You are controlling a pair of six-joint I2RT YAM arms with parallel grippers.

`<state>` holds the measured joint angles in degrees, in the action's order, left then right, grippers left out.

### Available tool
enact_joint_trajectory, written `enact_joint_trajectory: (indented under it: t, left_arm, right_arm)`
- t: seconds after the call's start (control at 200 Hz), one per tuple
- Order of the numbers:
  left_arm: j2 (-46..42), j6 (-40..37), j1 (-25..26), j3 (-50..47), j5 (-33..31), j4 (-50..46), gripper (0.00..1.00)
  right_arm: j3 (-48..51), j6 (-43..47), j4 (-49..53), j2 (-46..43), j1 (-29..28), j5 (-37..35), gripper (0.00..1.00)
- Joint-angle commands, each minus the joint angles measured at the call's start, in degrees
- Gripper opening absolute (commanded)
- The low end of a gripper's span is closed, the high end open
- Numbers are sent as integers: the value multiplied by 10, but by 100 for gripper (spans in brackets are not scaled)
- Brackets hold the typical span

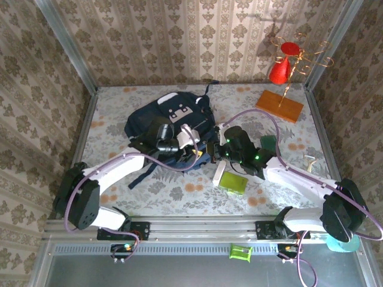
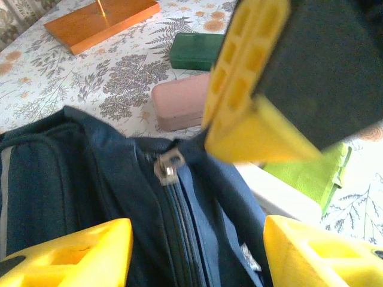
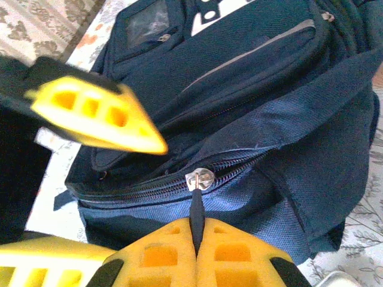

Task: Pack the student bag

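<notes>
The student bag (image 1: 161,119) lies flat on the floral table (image 1: 179,191), left of centre, its buckle patch facing up. The left arm (image 1: 114,170) rises from its near-left base and slants right across the bag's near edge, its wrist tipped down over the zipper. The left gripper (image 2: 197,230) is released: its yellow fingers stand well apart on either side of the zip track, touching nothing that can be seen. The right arm (image 1: 299,176) stretches low and leftward from the near-right base. The right gripper (image 3: 196,224) is clenched on the dark zipper pull (image 3: 196,206), just below the silver slider (image 3: 199,179). The grippers hang close together at the bag's near right corner, and a pink case (image 2: 179,104) lies just beyond it.
</notes>
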<state>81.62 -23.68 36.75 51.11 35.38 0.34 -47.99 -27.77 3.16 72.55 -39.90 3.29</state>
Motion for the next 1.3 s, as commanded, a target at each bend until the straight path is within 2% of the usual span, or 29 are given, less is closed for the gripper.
enact_joint_trajectory:
  t: [0.0, 0.18, 0.49, 0.815, 0.975, 1.035, 1.185, 1.295]
  left_arm:
    - [22, 4, 6, 36, -19, -47, 59]
    - [47, -6, -1, 53, -26, -79, 31]
    - [19, -20, -40, 32, 1, -100, 0]
    - [-17, 1, -79, 1, 42, -63, 0]
    - [-27, 15, -93, -12, 40, -43, 0]
    - [-27, 15, -95, -14, 38, -41, 0]
    - [-18, 18, -95, -15, 30, -31, 0]
    - [-14, 21, -95, -16, 22, -23, 0]
  right_arm:
    - [-4, 8, -63, -27, -9, 20, 0]
    - [4, 8, -71, -32, -14, 10, 0]
    - [20, 6, -41, -61, -15, -60, 0]
    - [-20, 18, 61, -45, -41, -237, 0]
    - [-41, 12, 99, -34, -42, -277, 0]
    - [-41, 20, 91, -37, -43, -259, 0]
    - [-4, 37, -24, -58, -44, -116, 0]
    - [-11, 47, -47, -58, -50, -56, 0]
